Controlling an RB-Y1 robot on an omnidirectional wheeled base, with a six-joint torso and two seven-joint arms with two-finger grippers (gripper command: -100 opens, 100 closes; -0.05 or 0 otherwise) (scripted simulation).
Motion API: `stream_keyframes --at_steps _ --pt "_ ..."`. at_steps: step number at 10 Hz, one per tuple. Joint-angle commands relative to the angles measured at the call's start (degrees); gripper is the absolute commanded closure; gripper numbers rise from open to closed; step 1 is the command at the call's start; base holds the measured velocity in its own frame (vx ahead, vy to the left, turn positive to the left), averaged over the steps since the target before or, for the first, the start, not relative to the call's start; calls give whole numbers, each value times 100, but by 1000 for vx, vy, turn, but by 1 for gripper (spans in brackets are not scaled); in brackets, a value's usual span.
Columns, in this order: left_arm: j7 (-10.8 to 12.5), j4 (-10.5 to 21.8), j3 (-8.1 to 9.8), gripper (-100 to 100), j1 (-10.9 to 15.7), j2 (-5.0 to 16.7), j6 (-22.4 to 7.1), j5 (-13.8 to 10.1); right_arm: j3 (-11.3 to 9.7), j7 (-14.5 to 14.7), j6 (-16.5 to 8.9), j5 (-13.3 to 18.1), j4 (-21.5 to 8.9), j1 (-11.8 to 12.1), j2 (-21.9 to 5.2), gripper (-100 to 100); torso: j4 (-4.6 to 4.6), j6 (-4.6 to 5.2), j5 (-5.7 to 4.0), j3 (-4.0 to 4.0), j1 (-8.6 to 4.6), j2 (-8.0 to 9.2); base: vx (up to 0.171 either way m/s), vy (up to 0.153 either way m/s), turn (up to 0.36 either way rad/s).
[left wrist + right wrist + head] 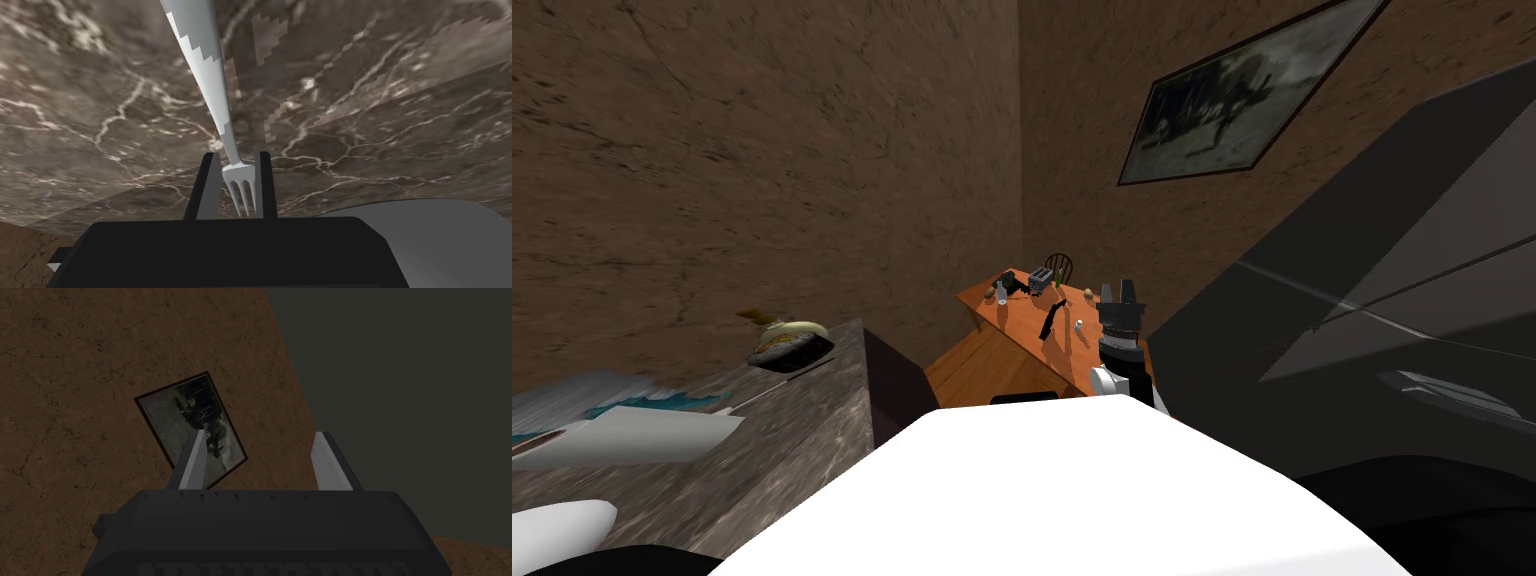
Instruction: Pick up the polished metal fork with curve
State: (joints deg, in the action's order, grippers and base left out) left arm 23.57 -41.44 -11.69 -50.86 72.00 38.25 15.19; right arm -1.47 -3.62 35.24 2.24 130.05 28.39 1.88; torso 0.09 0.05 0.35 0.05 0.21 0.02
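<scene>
Left gripper (237, 156) clamped on fork (207, 75) at stone counter

Holding the pale, polished metal fork by its tine end, with both thin black-and-grey fingers (209, 195) drawn in narrow against the sides of the head and the tines pointing back toward the dark gripper body. Seen low along a brown-grey, white-veined marbled stone countertop (100, 110), with the long tapering handle running straight away from the gripper and patches of it in shadow; cannot tell whether lifted clear or resting there. Along the same countertop in the head view, off to the left: a dark bowl of yellowish fruit (789, 345) and a flat white sheet (642, 435). Right gripper (1121, 292) raised ahead on the right, well apart from the counter, fingers spread wide. Beyond it, an orange-brown wooden table (992, 350) carrying several small items
</scene>
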Motion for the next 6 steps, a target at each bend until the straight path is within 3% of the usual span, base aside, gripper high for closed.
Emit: stream_keyframes --at_steps 1,2,3,4,5,6 --pt "0 0 0 100 0 0 0 0 0 0 0 0 0 0 0 0 0 0 0 0 0 0 0 0 0" --pt "0 0 0 100 0 0 0 0 0 0 0 0 0 0 0 0 0 0 1 -1 2 -1 0 0 0" --pt "0 0 0 0 0 0 0 0 0 0 0 0 0 0 0 0 0 1 1 -1 2 -1 0 0 0" --pt "-176 13 -11 100 -57 -9 89 -100 0 0 0 0 0 0 0 0 0 1 1 -1 3 -2 80 39 144" --pt "-362 6 -10 100 -152 -11 171 -229 1 0 0 0 0 2 -1 0 -5 -8 2 -12 14 -21 162 51 227" --pt "-387 6 -10 100 -152 -11 171 -229 1 0 0 0 0 3 -1 0 -11 -9 5 -26 18 -46 138 27 96"
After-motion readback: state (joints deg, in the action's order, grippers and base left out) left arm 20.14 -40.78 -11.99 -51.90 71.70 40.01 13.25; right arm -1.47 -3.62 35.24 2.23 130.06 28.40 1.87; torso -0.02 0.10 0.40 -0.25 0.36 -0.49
